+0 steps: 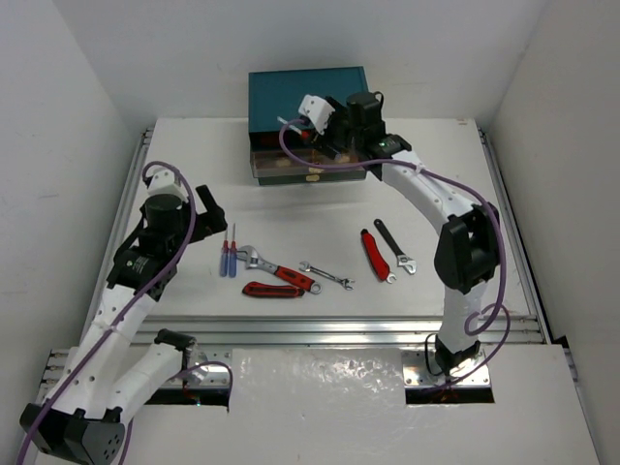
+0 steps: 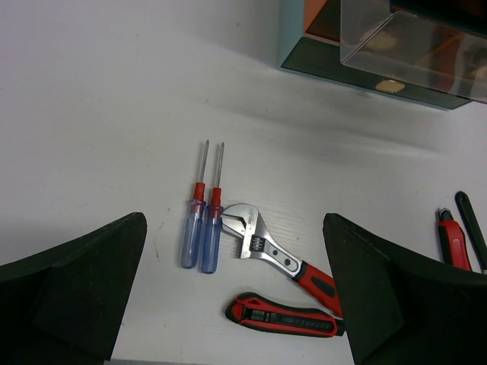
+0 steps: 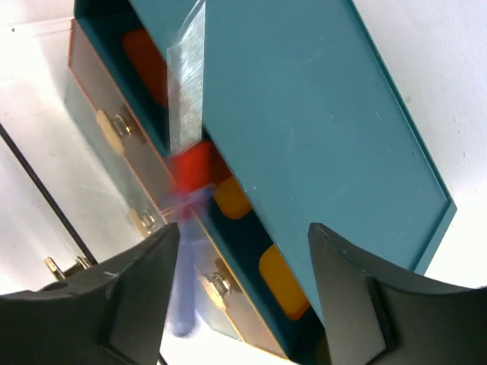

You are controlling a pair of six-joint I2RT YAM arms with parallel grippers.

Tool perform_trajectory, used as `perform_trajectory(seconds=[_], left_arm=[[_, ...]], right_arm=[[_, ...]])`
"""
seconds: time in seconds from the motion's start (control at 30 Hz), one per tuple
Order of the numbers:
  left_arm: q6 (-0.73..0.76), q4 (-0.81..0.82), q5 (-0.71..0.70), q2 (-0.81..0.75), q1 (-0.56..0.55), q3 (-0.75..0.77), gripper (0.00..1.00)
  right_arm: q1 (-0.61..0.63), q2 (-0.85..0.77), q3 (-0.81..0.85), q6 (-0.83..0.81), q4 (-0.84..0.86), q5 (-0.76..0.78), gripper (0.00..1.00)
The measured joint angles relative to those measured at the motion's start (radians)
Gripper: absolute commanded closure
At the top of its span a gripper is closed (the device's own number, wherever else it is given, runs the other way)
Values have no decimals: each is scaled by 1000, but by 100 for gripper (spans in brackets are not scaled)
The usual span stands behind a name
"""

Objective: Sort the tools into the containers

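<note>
- The right jaws (image 3: 243, 228) stand apart just in front of the chest (image 3: 319, 114). A screwdriver (image 3: 185, 251) with a red collar and a blue handle shows blurred between them. No finger seems to press it, so I judge it released at the drawers (image 2: 411, 53); which drawer, I cannot tell.
- The left jaws (image 2: 234, 224) are wide open and empty, above the counter (image 2: 91, 114).
- Two more screwdrivers (image 2: 211, 236) lie side by side there. They are probably light and stiff, and the smooth round handles may roll. The handle, near the red collar, is the best place to pinch.
- The wrench (image 2: 266, 251) beside them has a shiny steel head and a red grip. It is likely heavier, so a hold on the grip close to the head seems balanced.
- The silver spanner (image 1: 325, 275) and the black spanner (image 1: 395, 248) are thin, flat metal and lie low. I would pinch them across the narrow shank.
- The chest is a smooth teal box. Its drawers have brownish, half-clear fronts with pale knobs.
</note>
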Motion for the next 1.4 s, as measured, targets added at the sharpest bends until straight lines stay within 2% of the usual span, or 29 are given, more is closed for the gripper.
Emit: perform_trajectory(seconds=[0.03, 0.13, 0.17, 0.27, 0.3, 0.4, 0.5, 0.57, 0.6, 0.73, 0.83, 0.93, 1.13, 1.4], left_arm=[[0, 0, 0, 5, 0, 0, 0], [-5, 0, 0, 15, 0, 0, 0], [-13, -2, -2, 22, 0, 0, 0], [-55, -10, -5, 57, 0, 0, 0], [-77, -13, -4, 77, 0, 0, 4], [-129, -12, 0, 174, 0, 0, 4], [-165, -13, -1, 319, 2, -2, 8], [-175, -13, 13, 416, 16, -2, 12], [-178, -14, 23, 467, 30, -2, 19], [-185, -22, 42, 608, 86, -2, 32], [-195, -14, 51, 660, 110, -10, 39], [-210, 8, 55, 694, 113, -32, 44], [-226, 44, 61, 740, 114, -67, 49], [-242, 62, 40, 756, 116, -70, 60]], right_arm=[[0, 0, 0, 1, 1, 3, 25], [0, -11, 0, 11, -1, 10, 21], [0, -19, 0, 16, -3, 10, 15], [2, -64, 0, 74, -12, 19, 6], [6, -91, -2, 111, -18, 27, 1], [21, -211, -24, 256, -44, 50, 1], [59, -417, -133, 453, -74, 35, 1], [89, -585, -293, 570, -47, 14, 1], [106, -674, -394, 626, -40, -1, 1], [152, -871, -701, 791, -28, -69, 1], [155, -911, -874, 865, -64, -76, 1], [155, -934, -945, 899, -121, -80, 1], [158, -1023, -948, 929, -124, -111, 1], [158, -1012, -943, 953, -107, -157, 1]])
